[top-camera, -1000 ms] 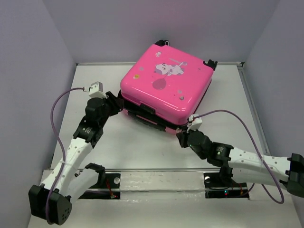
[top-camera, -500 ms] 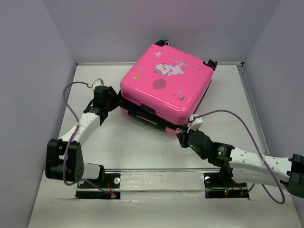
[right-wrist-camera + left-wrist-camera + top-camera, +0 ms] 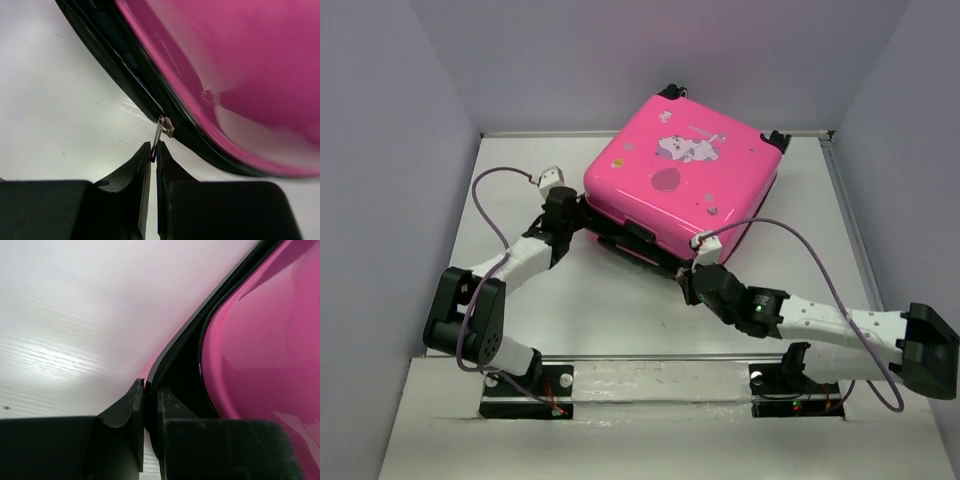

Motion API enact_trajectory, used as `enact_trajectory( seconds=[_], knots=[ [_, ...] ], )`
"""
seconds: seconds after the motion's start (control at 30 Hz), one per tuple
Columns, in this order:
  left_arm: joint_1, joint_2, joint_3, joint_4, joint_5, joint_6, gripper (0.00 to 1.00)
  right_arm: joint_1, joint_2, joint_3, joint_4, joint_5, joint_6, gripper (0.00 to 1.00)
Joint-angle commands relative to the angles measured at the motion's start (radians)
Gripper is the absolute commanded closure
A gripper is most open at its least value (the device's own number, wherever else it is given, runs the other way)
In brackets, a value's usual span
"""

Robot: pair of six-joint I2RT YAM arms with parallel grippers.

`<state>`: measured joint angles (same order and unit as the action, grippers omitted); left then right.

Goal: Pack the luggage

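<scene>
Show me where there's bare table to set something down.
Widest bare table: the near strip between the luggage and the base rail. Also the far-left corner and the right side, though cables loop over both. Crowded at the luggage's left and near corners, where the left gripper and right gripper sit.

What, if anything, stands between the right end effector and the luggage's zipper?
Nothing visible does. The right end effector is shut on the zipper pull, which hangs from the dark seam of the luggage. Only bare table lies beside it.
</scene>
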<state>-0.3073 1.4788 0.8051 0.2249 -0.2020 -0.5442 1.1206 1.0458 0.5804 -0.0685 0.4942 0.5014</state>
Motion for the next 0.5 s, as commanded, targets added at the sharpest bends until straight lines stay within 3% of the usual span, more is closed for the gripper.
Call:
enact_trajectory(
  seconds=[0.0,0.17,0.47],
  knots=[
    [-0.245,-0.044,-0.207,0.195,0.138,-0.177,0.94,0.018,0.179,0.169,0.182,-0.103,-0.047,0.93],
    [-0.378,-0.210,-0.392,0.263,0.127,-0.296,0.94,0.018,0.428,0.366,0.252,-0.184,-0.055,0.93],
    [-0.432,-0.629,-0.576,0.162,0.087,-0.359,0.94,0.062,0.678,0.628,0.315,-0.374,-0.100,0.93]
  ],
)
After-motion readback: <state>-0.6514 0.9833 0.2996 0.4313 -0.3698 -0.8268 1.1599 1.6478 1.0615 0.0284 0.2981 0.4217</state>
